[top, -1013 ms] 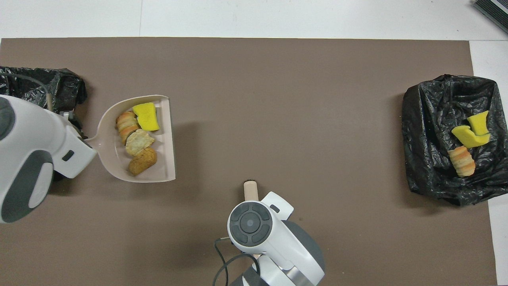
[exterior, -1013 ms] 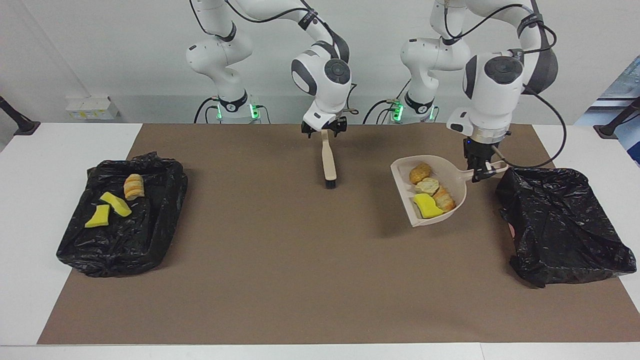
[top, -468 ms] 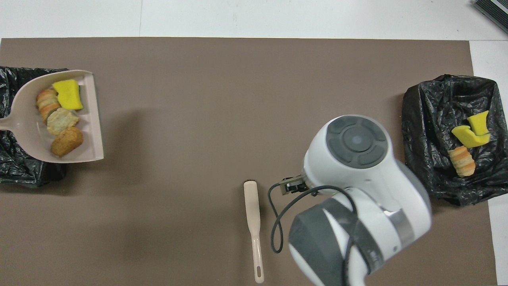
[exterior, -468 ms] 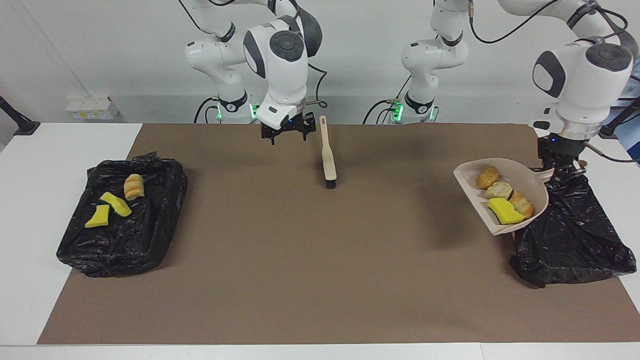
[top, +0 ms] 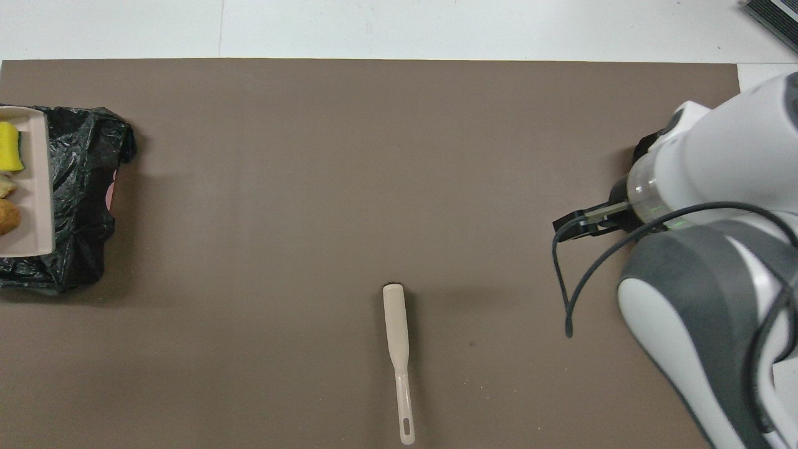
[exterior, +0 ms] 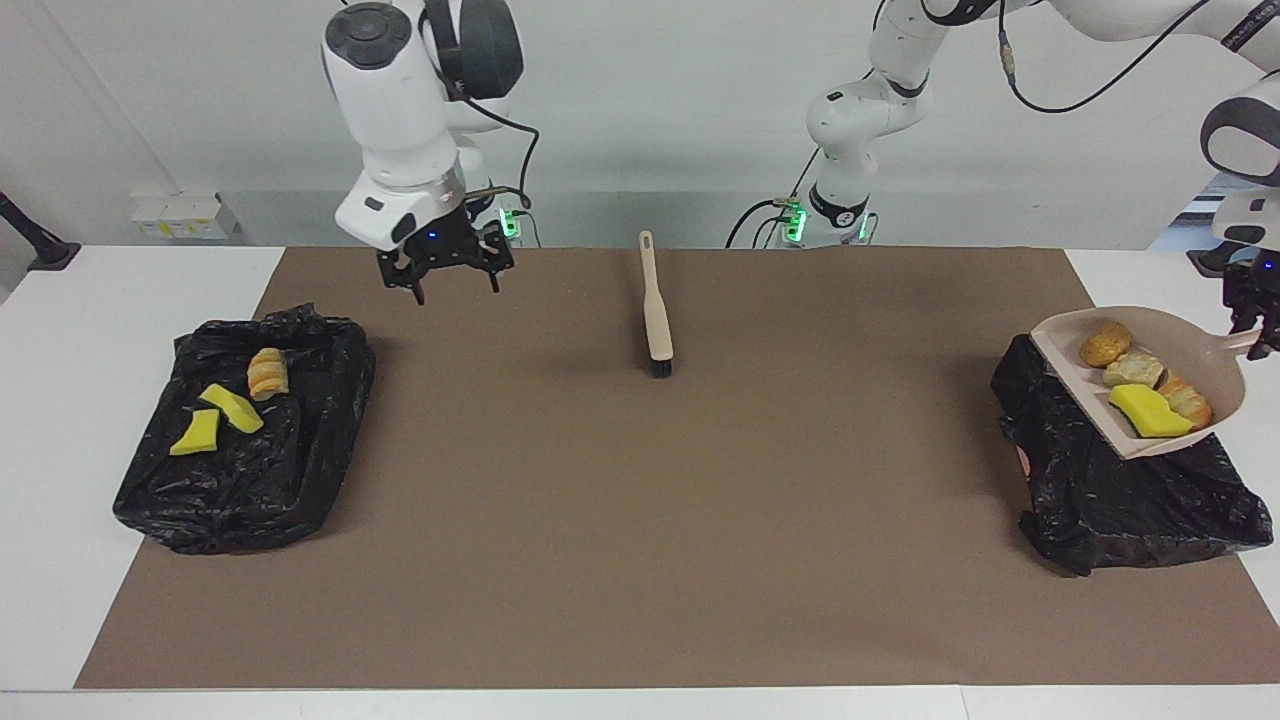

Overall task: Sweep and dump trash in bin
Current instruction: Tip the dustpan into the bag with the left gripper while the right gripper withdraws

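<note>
Facing view: four pieces of trash (exterior: 1143,384) ride in the beige dustpan (exterior: 1215,375) at the frame's right edge, over the black bin bag (exterior: 1120,490) there. My left gripper (exterior: 1250,330) pinches the dustpan's handle. Three more pieces (exterior: 230,405) lie in the black bag (exterior: 245,480) at the left. My right gripper (exterior: 447,272) hangs spread above the mat's upper left; the brush (exterior: 655,310) lies at centre.

Dustpan (exterior: 1200,345) w/ trash (exterior: 1145,385) over bin (exterior: 1120,490).
</note>
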You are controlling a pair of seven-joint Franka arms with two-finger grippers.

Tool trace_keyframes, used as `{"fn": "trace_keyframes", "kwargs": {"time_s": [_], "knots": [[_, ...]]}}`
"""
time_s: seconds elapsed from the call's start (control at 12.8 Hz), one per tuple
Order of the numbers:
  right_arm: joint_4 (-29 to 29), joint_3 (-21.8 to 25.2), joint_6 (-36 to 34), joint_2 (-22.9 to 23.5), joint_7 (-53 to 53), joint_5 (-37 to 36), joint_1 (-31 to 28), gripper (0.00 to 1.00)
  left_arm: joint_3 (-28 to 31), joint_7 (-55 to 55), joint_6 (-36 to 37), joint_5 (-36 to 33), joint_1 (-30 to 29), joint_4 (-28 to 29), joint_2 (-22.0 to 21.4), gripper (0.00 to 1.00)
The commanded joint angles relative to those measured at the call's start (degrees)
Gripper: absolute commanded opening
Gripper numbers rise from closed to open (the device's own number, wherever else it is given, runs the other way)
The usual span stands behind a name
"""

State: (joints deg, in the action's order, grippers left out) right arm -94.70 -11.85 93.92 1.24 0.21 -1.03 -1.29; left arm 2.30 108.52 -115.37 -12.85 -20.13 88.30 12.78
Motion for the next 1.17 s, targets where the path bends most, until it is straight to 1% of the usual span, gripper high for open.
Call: {"fn": "trace_keyframes", "kwargs": {"time_s": [0.0, 0.08, 0.16, 0.23, 0.31, 0.39, 0.47, 0.55, 0.7, 0.78, 0.94, 1.01, 1.09], "knots": [[1.5, -0.9, -1.9, 0.0, -5.3, -2.3, -4.3, 1.00, -0.8, 1.4, 0.6, -4.6, -0.3, -6.2, 4.7, 0.00], [1.5, -0.8, -2.0, -0.1, -6.7, -3.6, -5.1, 1.00, -0.5, 0.6, -0.9, -7.2, -0.1, -6.2, 5.4, 0.00], [1.5, -0.1, -2.2, -0.2, -7.2, -4.2, -5.4, 1.00, 0.2, -0.9, -1.9, -12.2, 0.5, -6.3, 6.1, 0.00], [1.5, 1.6, -2.2, -0.4, -7.4, -4.8, -5.5, 1.00, 0.1, -2.5, -2.7, -15.9, 0.6, -6.0, 6.1, 0.00], [2.3, 3.0, -2.2, -0.4, -8.3, -5.3, -5.4, 1.00, 0.2, -6.2, -2.7, -18.2, 1.1, -5.8, 6.4, 0.00], [3.6, 3.1, -2.2, -0.4, -8.9, -5.3, -5.5, 1.00, 0.1, -10.0, -2.9, -22.2, 1.1, -5.6, 6.4, 0.00], [3.8, 3.7, -2.4, -0.4, -8.9, -5.1, -5.7, 1.00, 0.0, -11.3, -3.1, -26.0, 1.4, -5.0, 6.4, 0.00], [3.8, 4.6, -4.0, -0.6, -8.3, -4.7, -5.5, 1.00, 0.1, -11.5, -3.1, -27.7, 2.7, -4.3, 6.3, 0.00], [3.7, 6.7, -6.4, -2.7, -8.1, -3.7, -5.6, 1.00, 0.2, -12.3, -2.8, -31.4, 4.7, -3.1, 6.0, 0.00], [2.8, 7.9, -7.9, -4.5, -7.7, -3.4, -5.6, 1.00, 0.2, -14.3, -2.8, -34.8, 5.3, -2.0, 5.6, 0.00], [-2.6, 8.1, -7.9, -8.1, -6.3, -1.9, -5.4, 1.00, 0.2, -16.5, -2.7, -38.1, 6.1, -0.5, 4.8, 0.00], [-4.2, 8.0, -7.3, -8.9, -6.1, -1.9, -4.7, 1.00, 0.2, -18.2, -2.5, -40.2, 6.2, -0.4, 4.7, 0.00], [-4.2, 7.5, -7.1, -8.9, -6.2, -1.9, -4.5, 1.00, 0.2, -20.1, -2.1, -42.3, 6.2, 0.3, 4.2, 0.00]]}}
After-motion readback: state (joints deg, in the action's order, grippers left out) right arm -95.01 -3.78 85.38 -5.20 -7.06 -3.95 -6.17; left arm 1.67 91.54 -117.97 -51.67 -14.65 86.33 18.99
